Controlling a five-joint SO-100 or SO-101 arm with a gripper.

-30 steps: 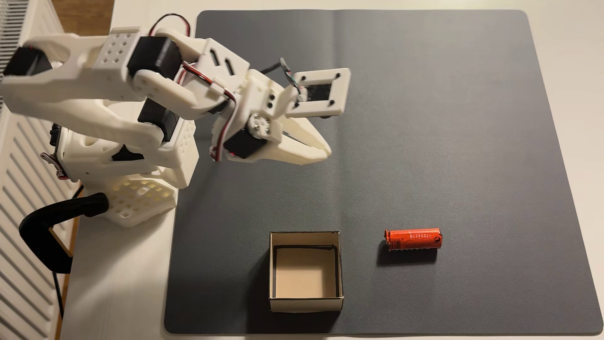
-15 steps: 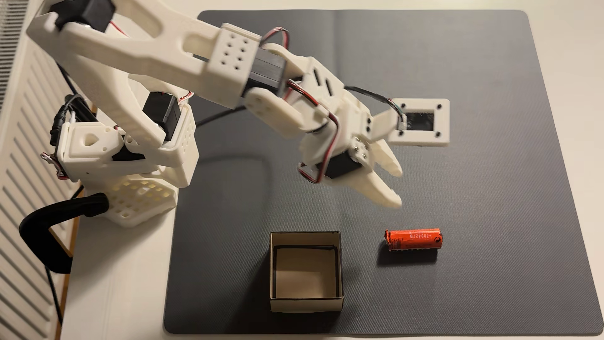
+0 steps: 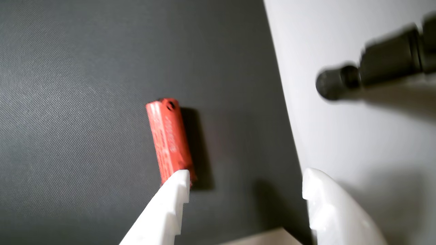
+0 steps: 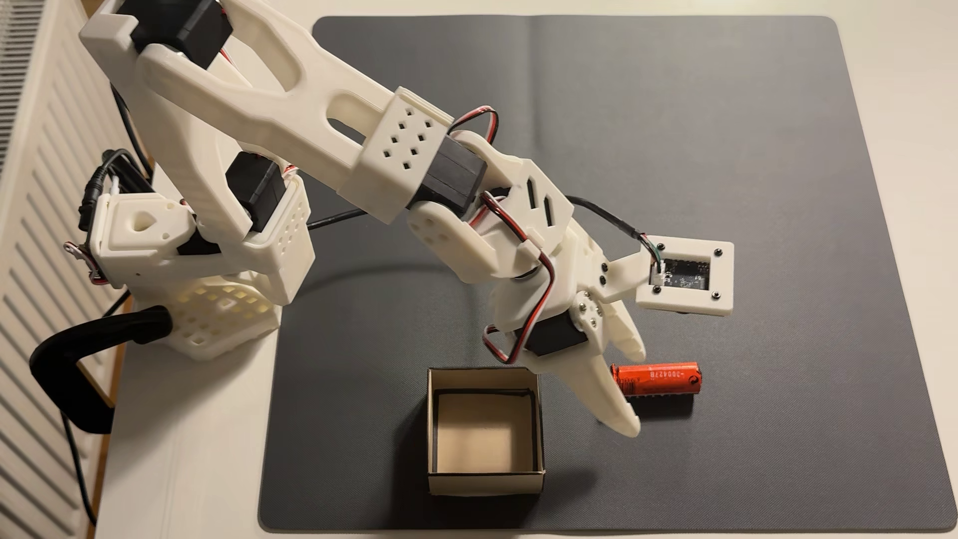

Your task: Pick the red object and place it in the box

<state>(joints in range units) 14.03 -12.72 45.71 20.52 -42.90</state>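
Between our fingers: nothing; the gripper (image 4: 638, 389) is partly open above the mat (image 4: 777, 155).
Red object (image 4: 657, 380): flat on the mat, one end under our lower finger (image 4: 606, 394), the rest stretching rightward in the fixed view.
Long axis: we judge it runs out of the gap, so we need to shift along it.
Box (image 4: 485, 482): just left of our fingers, open-topped and empty.

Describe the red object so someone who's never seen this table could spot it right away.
Find the dark grey mat and its near edge, where the box stands. Right of it lies the red object, the mat's only bright, shiny cylinder, by the open gripper.
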